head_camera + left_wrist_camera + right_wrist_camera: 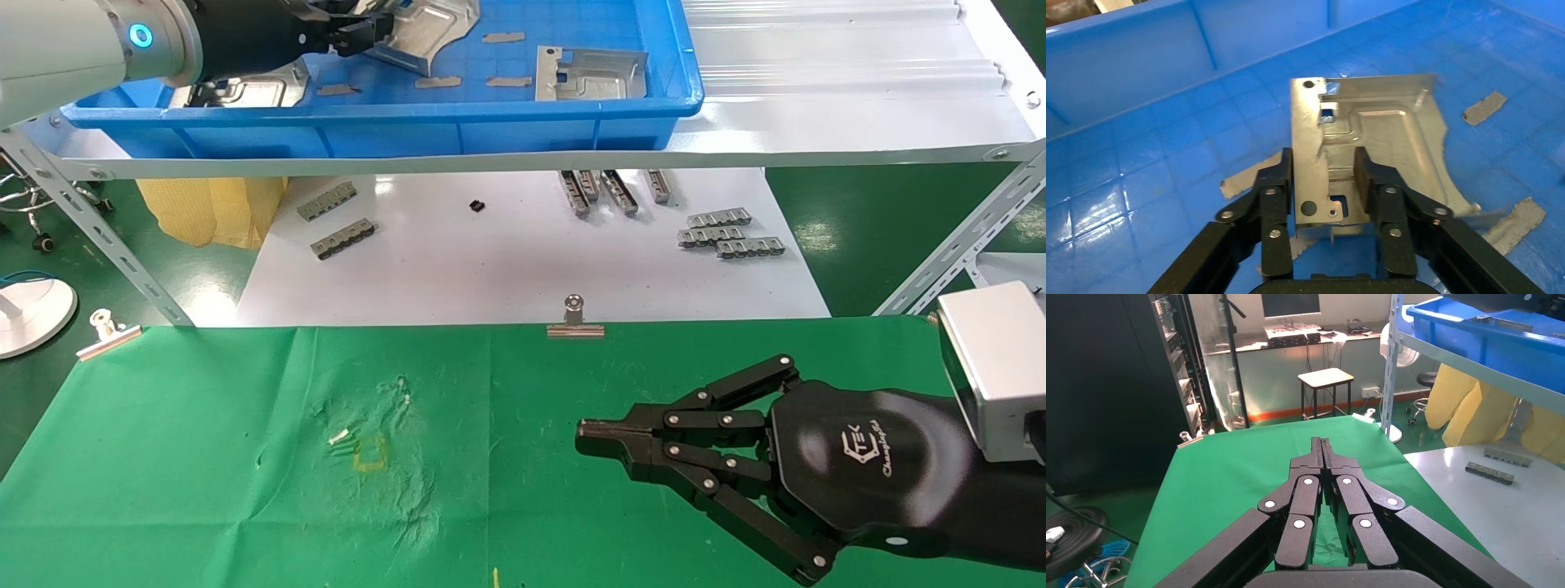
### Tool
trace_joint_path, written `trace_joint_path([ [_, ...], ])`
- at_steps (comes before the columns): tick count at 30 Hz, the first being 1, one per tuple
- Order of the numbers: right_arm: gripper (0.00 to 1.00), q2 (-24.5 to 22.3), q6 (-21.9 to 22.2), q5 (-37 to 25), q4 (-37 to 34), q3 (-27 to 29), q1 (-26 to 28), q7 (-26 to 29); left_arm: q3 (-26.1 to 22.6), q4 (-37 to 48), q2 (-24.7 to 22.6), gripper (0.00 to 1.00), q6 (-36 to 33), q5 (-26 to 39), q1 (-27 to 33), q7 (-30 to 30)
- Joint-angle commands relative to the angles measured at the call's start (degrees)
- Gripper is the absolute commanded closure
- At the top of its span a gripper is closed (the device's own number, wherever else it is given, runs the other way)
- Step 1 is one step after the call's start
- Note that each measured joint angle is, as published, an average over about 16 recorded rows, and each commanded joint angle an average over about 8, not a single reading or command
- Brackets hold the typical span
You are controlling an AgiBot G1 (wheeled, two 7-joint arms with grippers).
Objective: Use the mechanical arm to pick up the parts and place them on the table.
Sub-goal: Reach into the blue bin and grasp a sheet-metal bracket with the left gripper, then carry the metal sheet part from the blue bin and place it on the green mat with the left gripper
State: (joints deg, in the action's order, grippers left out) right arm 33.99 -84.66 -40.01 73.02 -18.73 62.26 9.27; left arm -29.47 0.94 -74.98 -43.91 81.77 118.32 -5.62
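My left gripper (364, 33) is inside the blue tray (409, 135), closing on a silvery stamped part (429, 28) that sits tilted with one edge raised. In the left wrist view the fingers (1281, 184) are closing on the part's (1395, 135) narrow end with its folded tab and square hole; the gripper (1322, 168) is over the tray floor. A second part (588, 73) lies at the tray's right, and a third (253, 86) is partly hidden under my left arm. My right gripper (584, 433) is shut and empty over the green table (204, 457), and it also shows in the right wrist view (1321, 444).
Thin grey slips (502, 37) lie on the tray floor. The tray stands on a metal shelf (817, 106) above a white board (490, 261) with toothed strips (727, 233). A clip (574, 318) holds the cloth's far edge. A yellow mark (372, 453) is on the cloth.
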Motion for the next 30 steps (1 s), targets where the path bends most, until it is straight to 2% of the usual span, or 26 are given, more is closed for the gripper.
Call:
trace_joint_path([
  [1, 0.32, 0.00, 0.00, 0.00, 0.00, 0.00, 0.00, 0.00, -0.18, -0.16, -0.04, 1.00, 0.10, 0.27, -0.01, -0.25],
  [3, 0.07, 0.00, 0.00, 0.00, 0.00, -0.01, 0.00, 0.00, -0.36, -0.32, -0.06, 1.00, 0.39, 0.52, -0.10, -0.25],
  [4, 0.00, 0.00, 0.00, 0.01, 0.00, -0.01, 0.00, 0.00, -0.44, -0.39, -0.07, 1.00, 0.54, 0.63, -0.14, -0.24],
  [14, 0.00, -0.01, 0.01, 0.02, 0.00, -0.02, 0.01, -0.01, 0.26, -1.84, 0.45, 1.00, 1.82, -0.37, 0.13, 0.39],
  [20, 0.00, -0.01, 0.01, 0.02, 0.00, -0.03, 0.01, -0.02, 1.83, -3.49, 1.73, 1.00, 0.03, -2.64, 1.04, 2.90],
  [25, 0.00, -0.02, 0.02, 0.03, 0.00, -0.04, 0.01, -0.02, 2.99, -4.17, 3.97, 1.00, -4.77, -4.36, 1.30, 6.03],
  [30, 0.00, -0.02, 0.02, 0.03, 0.00, -0.05, 0.01, -0.02, 3.60, -4.88, 7.29, 1.00, -13.69, -5.42, 0.95, 10.44],
])
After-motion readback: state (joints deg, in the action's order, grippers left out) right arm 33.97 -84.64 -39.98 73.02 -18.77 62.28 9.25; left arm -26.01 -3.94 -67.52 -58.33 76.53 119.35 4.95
